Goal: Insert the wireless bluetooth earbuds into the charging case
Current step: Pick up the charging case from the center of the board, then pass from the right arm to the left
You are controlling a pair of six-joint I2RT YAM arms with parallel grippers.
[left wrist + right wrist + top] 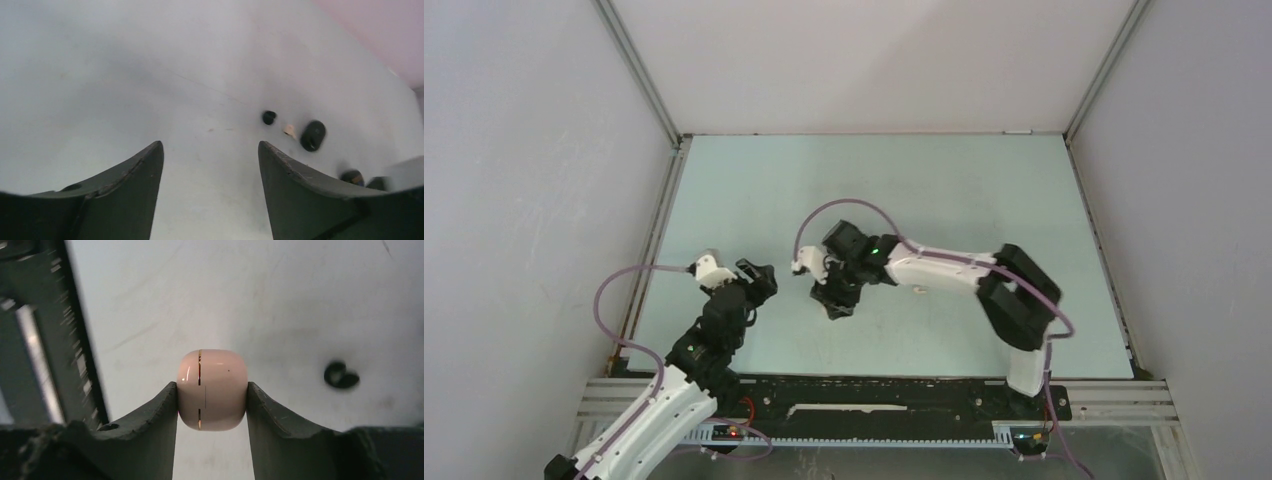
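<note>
In the right wrist view the right jaws were closed on a pale pink charging case (212,389), and the two fingers (155,432) pressed against its left and right sides in the middle of the frame. The case was shut, with a thin golden line running up and down on its front. I could not tell whether it rested on the counter (280,300) or hung a little above it. A black earbud (341,375) lay on the counter at the right of the frame, well apart from the case. In the left wrist view the left jaws stood wide and held nothing; the counter showed between them. At the right of the middle of that frame lay a round black earbud (269,117), a whitish earbud (289,130) just beside it, and next to this a bigger dark oval case (313,135). One more dark thing (352,176) was half hidden behind the finger at the lower right, too unclear to name
</note>
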